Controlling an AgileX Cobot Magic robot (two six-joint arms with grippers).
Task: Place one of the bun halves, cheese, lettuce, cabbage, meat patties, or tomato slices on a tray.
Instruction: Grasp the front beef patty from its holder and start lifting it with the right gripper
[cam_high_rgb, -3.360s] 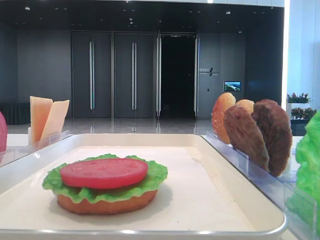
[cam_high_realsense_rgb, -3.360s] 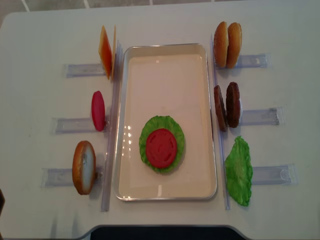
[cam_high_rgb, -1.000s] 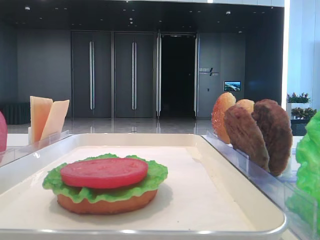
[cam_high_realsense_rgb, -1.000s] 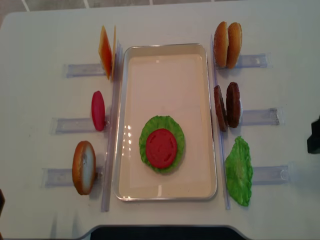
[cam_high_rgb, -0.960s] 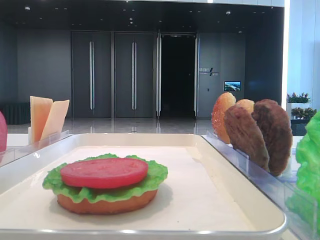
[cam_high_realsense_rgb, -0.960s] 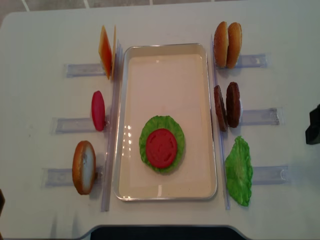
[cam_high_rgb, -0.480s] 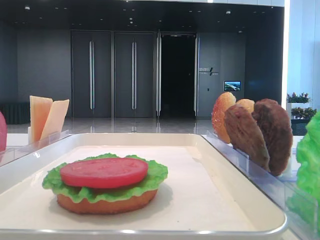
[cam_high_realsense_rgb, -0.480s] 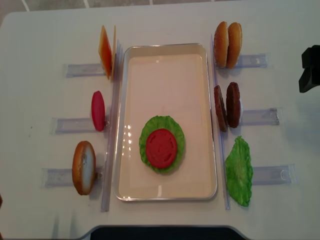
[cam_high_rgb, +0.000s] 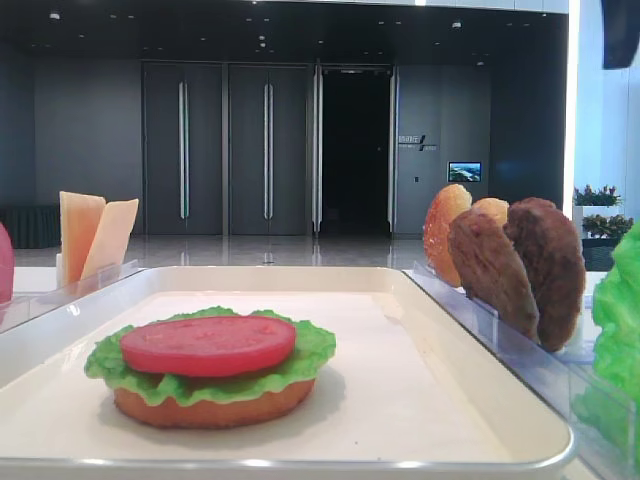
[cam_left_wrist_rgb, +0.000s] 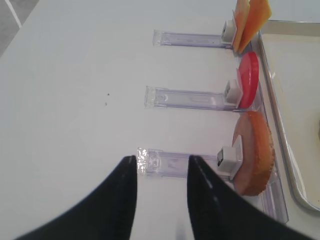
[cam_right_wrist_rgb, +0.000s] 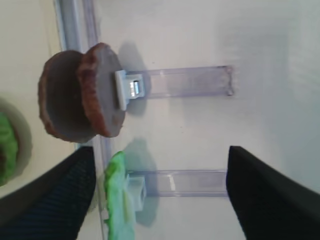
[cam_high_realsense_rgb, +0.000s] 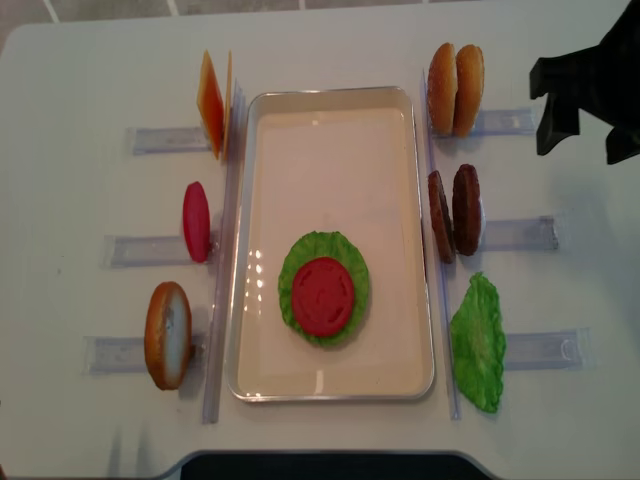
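Tray (cam_high_realsense_rgb: 331, 385) sat centre of the table (cam_high_realsense_rgb: 80, 70), already holding a bun half (cam_high_rgb: 205, 407) under a lettuce leaf (cam_high_realsense_rgb: 352, 263) and a tomato slice (cam_high_realsense_rgb: 322, 296). Racks flanked it: cheese (cam_high_realsense_rgb: 211, 103), a spare tomato slice (cam_high_realsense_rgb: 196, 221) and a bun half (cam_high_realsense_rgb: 167, 334) on the left side; two bun halves (cam_high_realsense_rgb: 455, 88), two patties (cam_high_realsense_rgb: 454, 211) and more lettuce (cam_high_realsense_rgb: 477, 342) on the right. Right gripper (cam_high_realsense_rgb: 585, 128) hung above the table out past the bun rack, empty; in its wrist view the fingers stood wide apart, patties and lettuce rack below. Left gripper (cam_left_wrist_rgb: 161, 200) was out of the overhead view; wrist view showed its fingers (cam_left_wrist_rgb: 120, 200) with a modest gap, nothing between them, over the near bun rack's end. Likely next pick: a patty, my guess. Risks: the patties lean against each other, so a wide grab could catch both or knock one off the rack; a skewed drop could slide the tomato off the stack.
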